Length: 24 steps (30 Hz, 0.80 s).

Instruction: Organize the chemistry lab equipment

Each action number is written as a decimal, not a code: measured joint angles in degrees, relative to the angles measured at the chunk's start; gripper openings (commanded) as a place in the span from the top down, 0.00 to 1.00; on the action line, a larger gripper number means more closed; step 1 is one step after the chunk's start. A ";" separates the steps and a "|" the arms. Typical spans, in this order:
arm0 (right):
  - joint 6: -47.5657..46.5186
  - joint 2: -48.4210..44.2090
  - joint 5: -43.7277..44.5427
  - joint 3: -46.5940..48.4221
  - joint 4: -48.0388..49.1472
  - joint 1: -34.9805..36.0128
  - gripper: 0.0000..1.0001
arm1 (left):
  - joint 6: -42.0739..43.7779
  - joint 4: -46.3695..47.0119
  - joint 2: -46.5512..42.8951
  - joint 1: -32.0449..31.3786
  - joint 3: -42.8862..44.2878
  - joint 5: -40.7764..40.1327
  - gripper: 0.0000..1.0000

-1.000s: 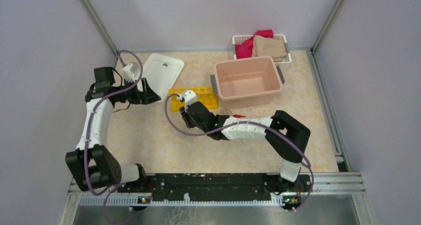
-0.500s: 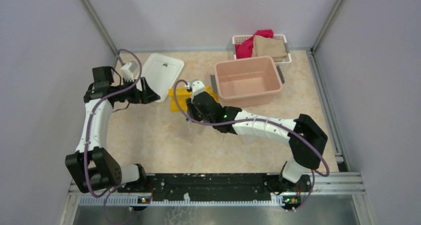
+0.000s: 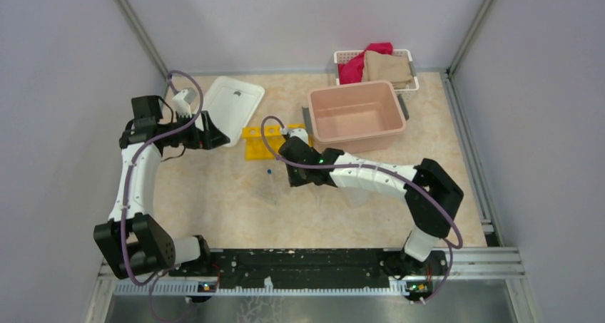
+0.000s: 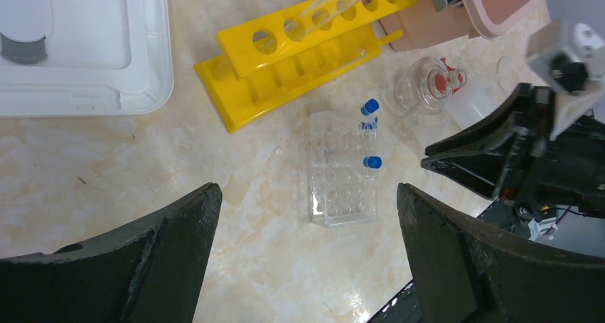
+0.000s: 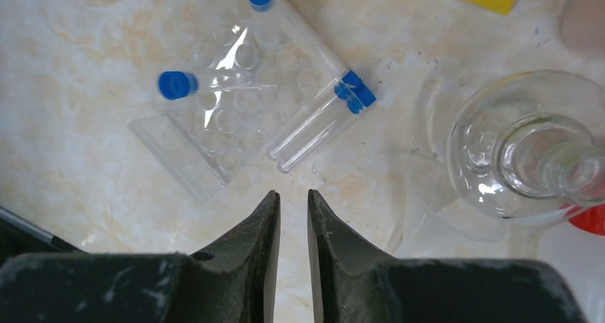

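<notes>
my right gripper (image 5: 292,198), jaws pinched nearly shut on nothing, hovers just short of the loose tubes (image 5: 308,129) ahead, probably to rack them; my left gripper (image 4: 307,195) gapes wide, empty.

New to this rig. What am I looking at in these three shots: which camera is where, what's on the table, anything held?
These are two small robot arms bolted at the near edge of a table. The top view looks down from above and behind them. The other two views come from a camera on each wrist, so the dark prongs at the bottom are that arm's own fingers.

On the table are a yellow tube rack, a clear rack with blue-capped tubes, a glass flask, a pink tub, a white lid and a basket of cloths.

The left gripper is wide open. The right gripper is almost shut, near the clear rack. Neither holds anything.
</notes>
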 measured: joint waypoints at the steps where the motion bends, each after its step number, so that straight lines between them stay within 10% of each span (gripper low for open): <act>1: 0.57 1.25 -0.33 -0.11 -0.15 -0.24 0.79 | 0.00 -0.11 0.00 0.00 0.00 0.00 0.01; 24: 7.52 14.62 0.63 -0.02 6.45 -4.09 0.76 | 0.02 -1.79 -0.15 0.33 2.12 0.00 0.01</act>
